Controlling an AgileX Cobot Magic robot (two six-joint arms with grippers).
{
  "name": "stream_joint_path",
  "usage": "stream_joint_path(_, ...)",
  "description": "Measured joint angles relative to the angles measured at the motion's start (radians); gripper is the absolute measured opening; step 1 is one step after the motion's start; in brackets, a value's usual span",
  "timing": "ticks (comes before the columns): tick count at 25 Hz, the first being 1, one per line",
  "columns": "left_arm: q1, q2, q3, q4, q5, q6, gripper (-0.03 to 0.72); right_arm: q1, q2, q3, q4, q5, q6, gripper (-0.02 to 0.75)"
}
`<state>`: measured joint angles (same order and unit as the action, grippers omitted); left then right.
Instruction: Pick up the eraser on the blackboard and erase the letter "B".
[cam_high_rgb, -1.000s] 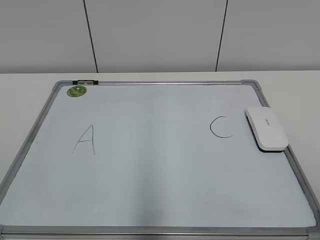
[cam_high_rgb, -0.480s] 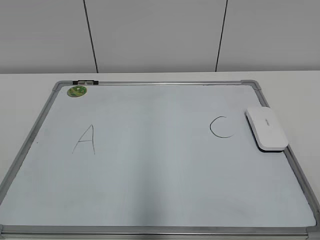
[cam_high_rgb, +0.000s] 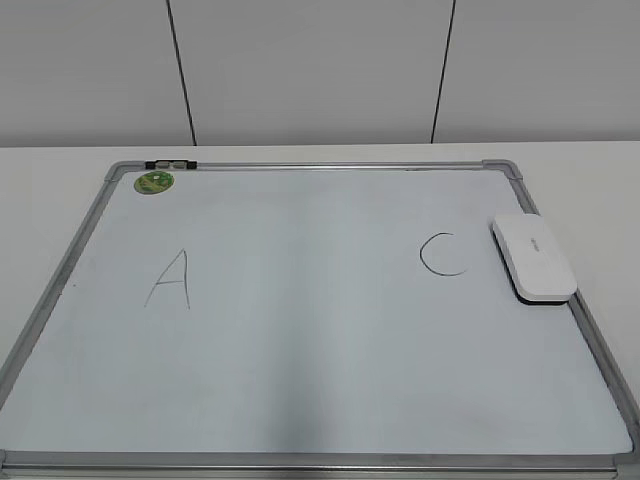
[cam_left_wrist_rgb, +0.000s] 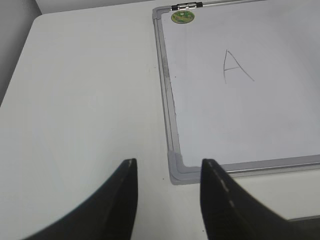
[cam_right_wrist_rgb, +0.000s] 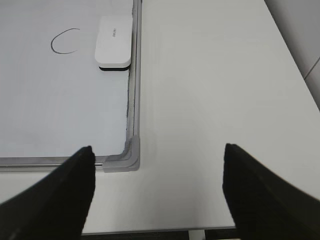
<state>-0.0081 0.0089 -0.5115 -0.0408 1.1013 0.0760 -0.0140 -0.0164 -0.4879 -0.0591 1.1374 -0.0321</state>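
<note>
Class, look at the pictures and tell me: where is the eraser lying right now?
In the exterior view the eraser lies on the blackboard at its right edge, just right of the letter "C", against the frame.

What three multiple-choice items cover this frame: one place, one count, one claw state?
1. Where does the eraser lie?
A. by the board's right frame, right of the C
B. over the A
C. off the board

2. How many letters show on the blackboard?
A. one
B. two
C. three

3. How does the right claw stand?
A. shut on the eraser
B. open, holding nothing
C. resting on the board

Answers: 1 A, its edge lies along the right frame beside the C. 2 B, only the A and the C show; the middle is blank. 3 B, its fingers stand wide apart off the board's near corner.
</note>
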Motion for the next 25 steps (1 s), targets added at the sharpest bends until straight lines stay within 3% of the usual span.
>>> stream_joint_path(25,0.000,0.000,0.000,0.000,0.000,0.000,0.263,0.000,0.000,0.000,0.000,0.000,0.000,0.591)
